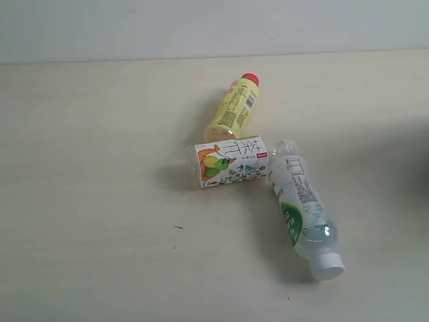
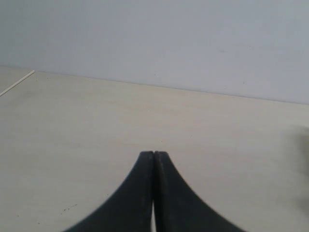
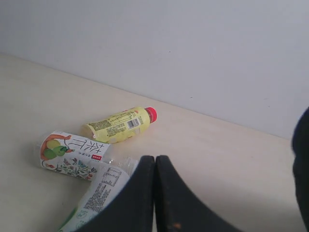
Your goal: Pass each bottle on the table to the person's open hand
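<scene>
- Your left gripper is clenched on nothing, its fingertips pressed together over the bare table.
- Your right gripper is clenched empty as well, near the clear bottle.
- Beyond it, the fruit-label bottle and the yellow bottle lie on their sides, touching.

Bare pale grey wall behind.

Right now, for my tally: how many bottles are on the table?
3. The yellow bottle lies nearest the wall, the fruit-label bottle mid-cluster, the white-capped bottle farthest from it. More may sit outside view.
</scene>
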